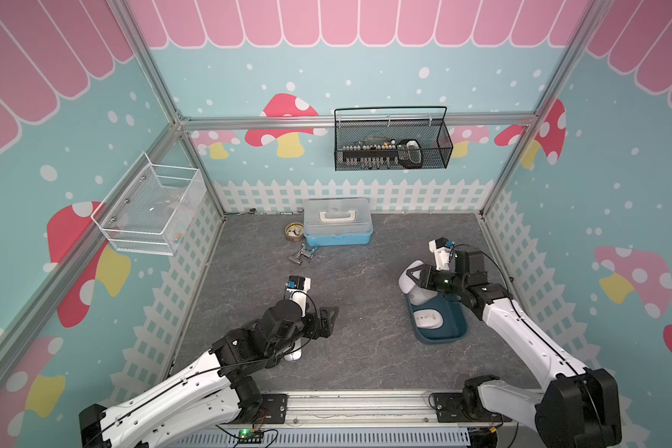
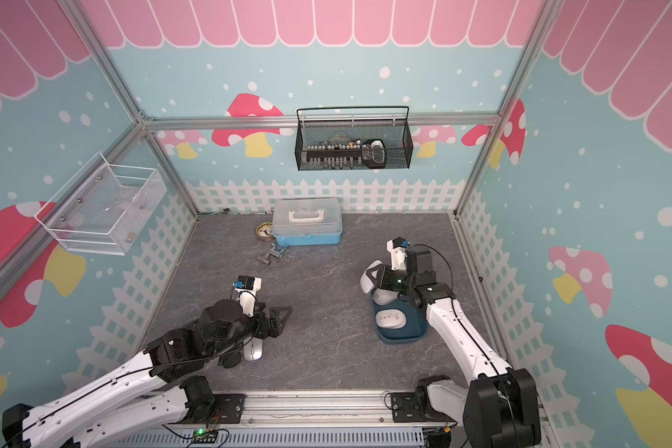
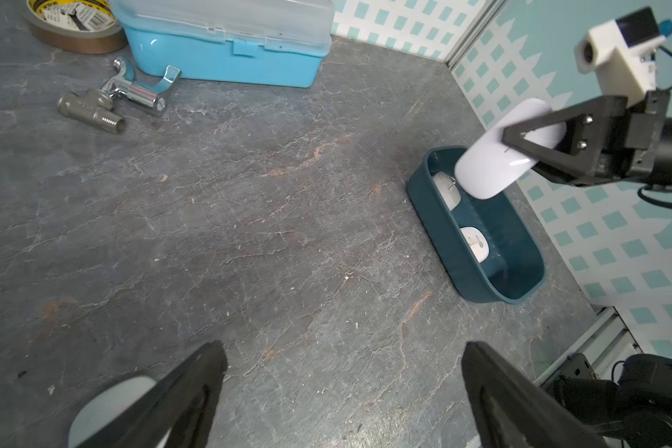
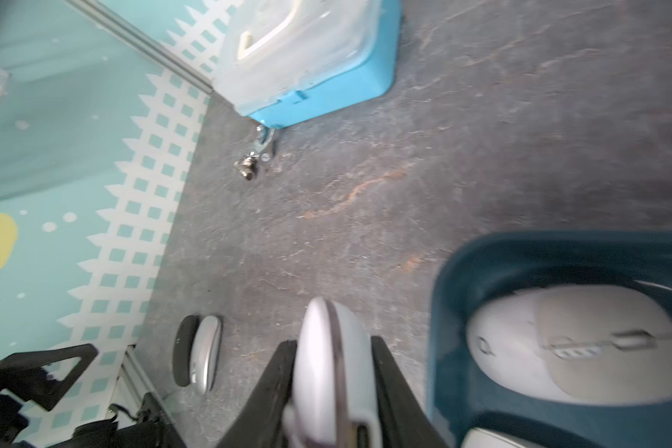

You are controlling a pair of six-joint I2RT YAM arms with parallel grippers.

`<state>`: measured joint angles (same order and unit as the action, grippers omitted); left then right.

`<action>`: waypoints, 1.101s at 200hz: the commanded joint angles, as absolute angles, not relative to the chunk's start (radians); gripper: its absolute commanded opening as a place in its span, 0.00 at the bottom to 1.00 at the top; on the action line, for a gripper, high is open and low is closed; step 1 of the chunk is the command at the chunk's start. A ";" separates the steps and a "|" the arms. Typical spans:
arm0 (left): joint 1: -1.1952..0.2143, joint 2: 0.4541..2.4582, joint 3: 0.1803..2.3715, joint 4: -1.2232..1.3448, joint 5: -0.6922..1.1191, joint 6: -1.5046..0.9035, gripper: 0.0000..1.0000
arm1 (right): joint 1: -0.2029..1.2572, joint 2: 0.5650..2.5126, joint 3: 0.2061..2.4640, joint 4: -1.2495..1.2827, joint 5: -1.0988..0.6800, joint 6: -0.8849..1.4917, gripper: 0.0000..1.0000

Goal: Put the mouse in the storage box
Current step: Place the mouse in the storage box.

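Overall: a two-arm robot works at a grey stone-look table (image 1: pixel 365 279) inside walls painted with mushrooms.
Light-blue case (image 1: pixel 338 227): lid shut, upper middle of the frame by the back fence; no part in this job.
Storage box (image 1: pixel 441 337): shallow dark teal tray, flat on the table, lower right of centre in both top views.
Right claw (image 1: pixel 414 278): closed narrow on the held mouse, hanging at the upper end of the storage box.
Left claw (image 3: pixel 342 353): spread wide and empty, high over bare table, left of centre in both top views.
Held mouse (image 3: pixel 485 170): white, turned on its edge, raised clear of the tray, touching only the claw.
First boxed mouse (image 3: pixel 445 190): white, lying at the box's upper end, partly hidden beneath the held mouse.
Second boxed mouse (image 3: pixel 474 244): white, near the middle of the box; the lower end looks free.
Loose mouse (image 2: pixel 253 351): silver-white, on the table partly under the left arm, well apart from the box.
Step in hand: probably placing; the held mouse is at the box but not yet set down.
Next move: likely shift toward the free lower end, lower until the mouse is inside the walls, then open; dropping at the upper end risks landing on the first boxed mouse or the rim.
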<state>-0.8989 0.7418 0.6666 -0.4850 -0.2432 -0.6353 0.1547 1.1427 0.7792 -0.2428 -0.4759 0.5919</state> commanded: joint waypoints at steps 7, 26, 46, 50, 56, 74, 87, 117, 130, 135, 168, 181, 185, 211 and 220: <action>-0.875 0.746 0.641 -0.535 -0.267 -0.729 0.99 | 0.082 1.091 0.720 -0.308 -0.427 0.529 0.31; -0.853 0.781 0.633 -0.558 -0.265 -0.782 0.99 | 0.069 1.068 0.689 -0.293 -0.410 0.534 0.31; -0.816 0.828 0.604 -0.559 -0.235 -0.830 0.99 | 0.066 1.062 0.651 -0.274 -0.404 0.540 0.31; -0.812 0.837 0.599 -0.558 -0.229 -0.840 0.99 | 0.065 1.062 0.642 -0.267 -0.407 0.542 0.31; -0.804 0.849 0.592 -0.558 -0.221 -0.851 0.99 | 0.065 1.061 0.626 -0.256 -0.414 0.545 0.31; -0.792 0.876 0.569 -0.558 -0.202 -0.880 0.99 | 0.063 1.055 0.580 -0.217 -0.442 0.558 0.31; -0.790 0.885 0.556 -0.560 -0.195 -0.897 0.99 | 0.062 1.054 0.554 -0.192 -0.445 0.567 0.31; -0.780 0.873 0.533 -0.571 -0.195 -0.944 0.99 | 0.059 1.062 0.505 -0.133 -0.463 0.579 0.31; -0.771 0.870 0.525 -0.578 -0.192 -0.965 0.99 | 0.054 1.069 0.490 -0.107 -0.482 0.587 0.31; -0.769 0.872 0.523 -0.581 -0.192 -0.971 0.99 | 0.052 1.072 0.486 -0.102 -0.488 0.590 0.31; -0.765 0.894 0.514 -0.589 -0.192 -0.994 0.99 | 0.043 1.071 0.457 -0.060 -0.502 0.604 0.33; -0.765 0.899 0.515 -0.588 -0.189 -0.993 0.99 | 0.039 1.080 0.450 -0.057 -0.500 0.601 0.38; -0.765 0.900 0.515 -0.589 -0.187 -0.993 0.99 | 0.038 1.084 0.448 -0.057 -0.499 0.600 0.40; -0.765 0.902 0.517 -0.588 -0.188 -0.992 0.99 | 0.030 1.110 0.444 -0.057 -0.500 0.589 0.50; -0.764 0.904 0.517 -0.590 -0.191 -0.995 0.99 | 0.026 1.112 0.443 -0.058 -0.498 0.587 0.53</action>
